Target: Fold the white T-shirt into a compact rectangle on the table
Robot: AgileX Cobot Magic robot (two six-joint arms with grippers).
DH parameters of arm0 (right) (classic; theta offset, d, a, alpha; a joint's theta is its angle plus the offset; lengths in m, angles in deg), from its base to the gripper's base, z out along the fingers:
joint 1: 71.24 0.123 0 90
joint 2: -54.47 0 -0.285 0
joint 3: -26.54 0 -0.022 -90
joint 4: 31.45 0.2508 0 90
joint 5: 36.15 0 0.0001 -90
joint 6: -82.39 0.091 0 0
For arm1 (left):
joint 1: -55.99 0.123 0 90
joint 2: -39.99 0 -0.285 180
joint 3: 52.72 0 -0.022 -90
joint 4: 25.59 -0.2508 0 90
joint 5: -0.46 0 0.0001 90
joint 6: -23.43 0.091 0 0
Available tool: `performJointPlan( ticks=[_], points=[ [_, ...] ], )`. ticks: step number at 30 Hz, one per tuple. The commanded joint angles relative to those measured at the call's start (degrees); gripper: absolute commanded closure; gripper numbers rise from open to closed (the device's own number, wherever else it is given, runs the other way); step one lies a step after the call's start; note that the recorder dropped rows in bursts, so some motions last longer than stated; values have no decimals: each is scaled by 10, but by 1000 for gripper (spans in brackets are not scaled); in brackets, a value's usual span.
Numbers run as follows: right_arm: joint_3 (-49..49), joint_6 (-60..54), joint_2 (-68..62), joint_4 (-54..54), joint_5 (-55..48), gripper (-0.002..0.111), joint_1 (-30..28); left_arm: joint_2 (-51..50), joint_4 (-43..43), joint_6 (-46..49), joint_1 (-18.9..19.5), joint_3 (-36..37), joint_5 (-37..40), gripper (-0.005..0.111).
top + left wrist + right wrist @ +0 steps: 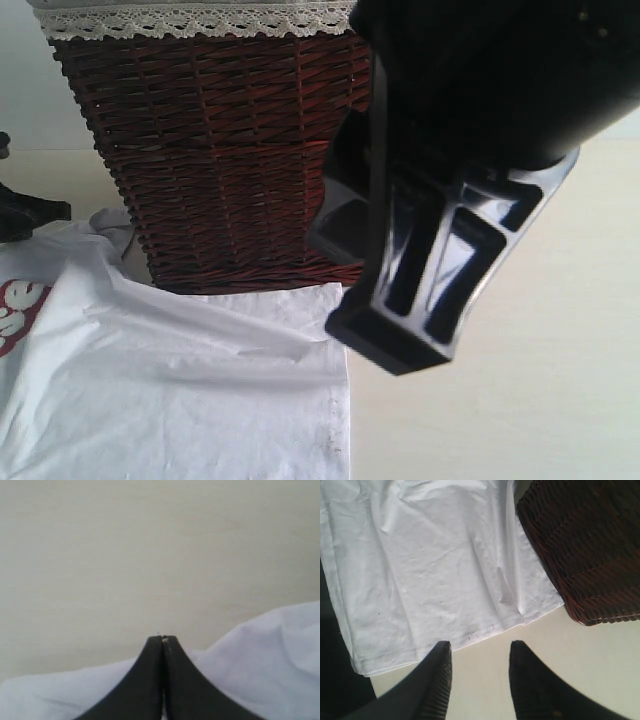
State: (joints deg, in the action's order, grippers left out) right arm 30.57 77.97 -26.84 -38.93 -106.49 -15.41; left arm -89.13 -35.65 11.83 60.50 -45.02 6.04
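Note:
The white T-shirt [180, 390] lies spread on the table [520, 400] in front of the basket, with its red patch [20, 310] at the left edge. My right gripper [480, 650] is open over bare table, just off the shirt's hem [470, 635], with nothing between its fingers. My left gripper [162, 639] is shut, and white shirt cloth [280, 650] lies on both sides under it. A thin white sliver shows between its tips. Whether cloth is pinched there is unclear. A black part of the left arm [30, 215] shows beside the shirt's raised upper edge.
A brown wicker basket [230, 150] with a lace-trimmed liner [190, 20] stands at the back, and the shirt's edge touches its base [585, 545]. The right arm's black body [470, 200] fills the upper right of the exterior view. Bare tabletop [150, 555] lies beyond the left gripper.

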Motion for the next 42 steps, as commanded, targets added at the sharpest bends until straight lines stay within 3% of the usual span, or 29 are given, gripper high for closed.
performJointPlan(
  ticks=[1,14,20,24,33,35,42],
  points=[
    [-3,-1,1,0,4,71,-2,45,3,-6,1,2,30,107],
    [-3,-1,1,-1,4,73,-2,231,-30,28,1,84,162,107],
    [-4,-6,1,-16,4,106,-2,316,-29,28,1,168,170,107],
    [-22,5,10,-52,4,108,-2,365,-27,56,1,210,196,107],
    [-99,21,89,-56,22,108,-2,377,-25,103,1,225,438,107],
    [-114,22,114,-54,37,108,-2,363,-25,88,1,236,428,107],
    [-143,27,170,-60,81,108,-2,297,16,77,1,264,264,107]
  ],
)
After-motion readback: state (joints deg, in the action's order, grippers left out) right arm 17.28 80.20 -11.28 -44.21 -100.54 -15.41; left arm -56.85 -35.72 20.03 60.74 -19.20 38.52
